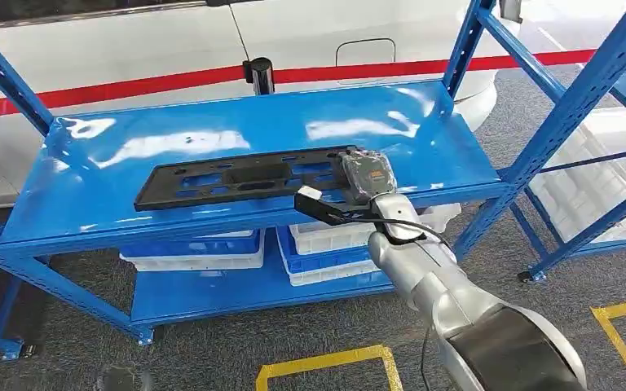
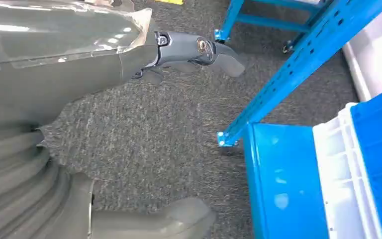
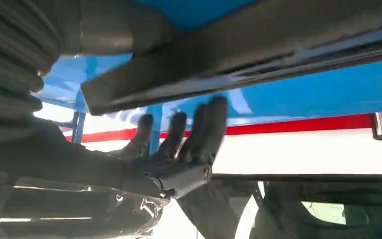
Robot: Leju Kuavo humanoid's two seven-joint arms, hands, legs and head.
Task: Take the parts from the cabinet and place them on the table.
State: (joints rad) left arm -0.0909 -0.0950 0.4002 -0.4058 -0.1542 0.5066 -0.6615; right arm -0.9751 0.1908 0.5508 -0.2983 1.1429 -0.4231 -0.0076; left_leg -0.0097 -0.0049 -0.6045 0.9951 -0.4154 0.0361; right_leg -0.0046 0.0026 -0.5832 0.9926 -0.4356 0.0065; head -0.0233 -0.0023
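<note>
Silver right arm fills the lower right of the head view, and the right hand [image 1: 364,175] sits at the right end of the long black plastic part [image 1: 244,177], mid-frame on the glossy blue shelf [image 1: 212,130]. Dark fingers [image 3: 179,134] look spread near its edge; can't tell if they've clamped yet. Looks like the grasp step, next is closing firmly. Left hand [image 2: 199,50] hangs loose over grey carpet, holding nothing.

Setting: industrial workshop or warehouse floor. Indicators: blue steel shelving racks [image 1: 530,155] with perforated uprights, blue and white plastic storage crates [image 1: 326,252] on the lower shelf, grey carpet-type floor [image 1: 236,342] marked with yellow tape [image 1: 326,362], and a white vehicle body [image 1: 310,41] behind.
</note>
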